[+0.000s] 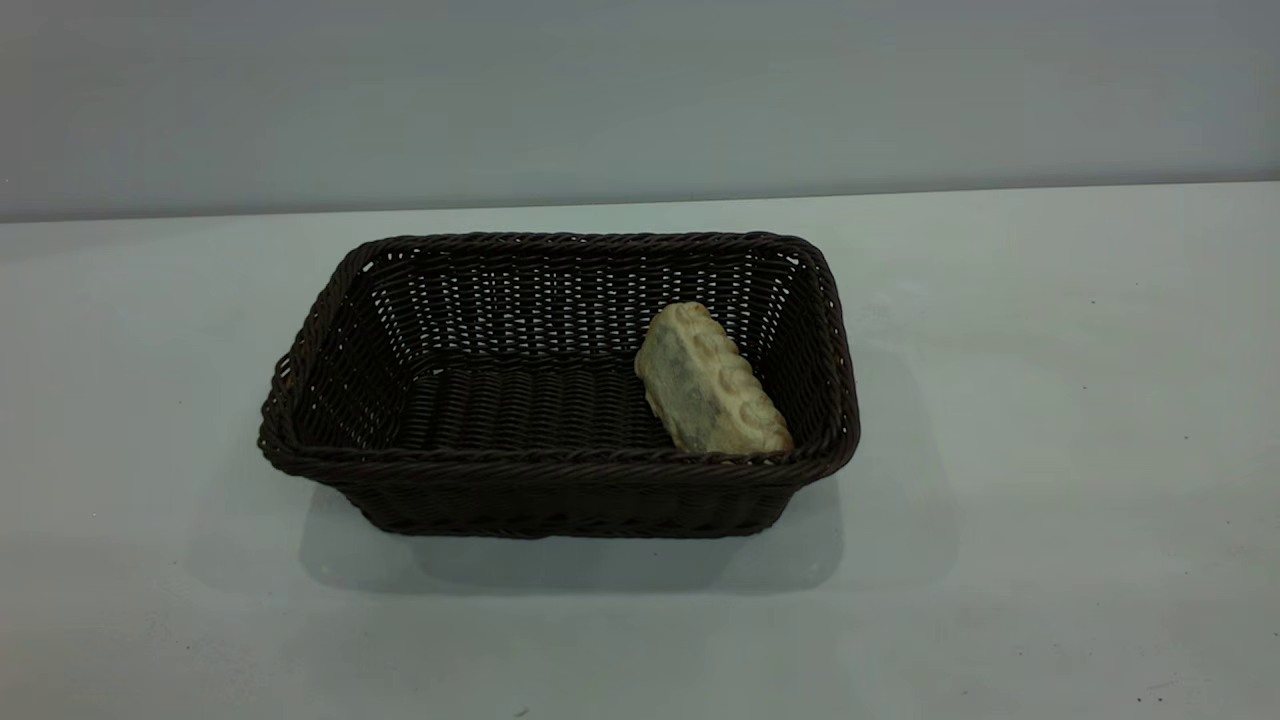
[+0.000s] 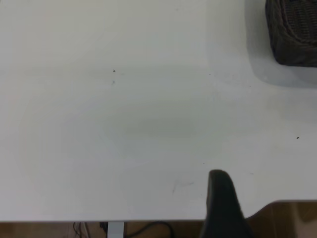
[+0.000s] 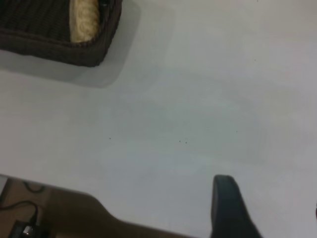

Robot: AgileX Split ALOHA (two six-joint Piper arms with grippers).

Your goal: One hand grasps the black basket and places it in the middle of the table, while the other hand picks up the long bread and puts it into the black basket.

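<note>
Black basket [image 1: 560, 385] sits mid-tabletop, long bread [image 1: 710, 382] inside, leaning at its right end. Both steps look done. Left gripper [image 2: 224, 206] and right gripper [image 3: 229, 208] hover near tabletop edges, empty; jaw state: left open, right cannot tell. Next: park.

From the outside camera neither arm shows at all; the near rim of the black basket [image 1: 560, 465] hides the lower end of the long bread [image 1: 712, 385]; in the left wrist view only a corner of the basket [image 2: 294, 32] enters, cut off by the edge, and a single dark finger [image 2: 223, 203] of the left claw; the right wrist view likewise shows one finger [image 3: 229, 208], the basket cropped, the bread [image 3: 84, 20] a sliver.
</note>
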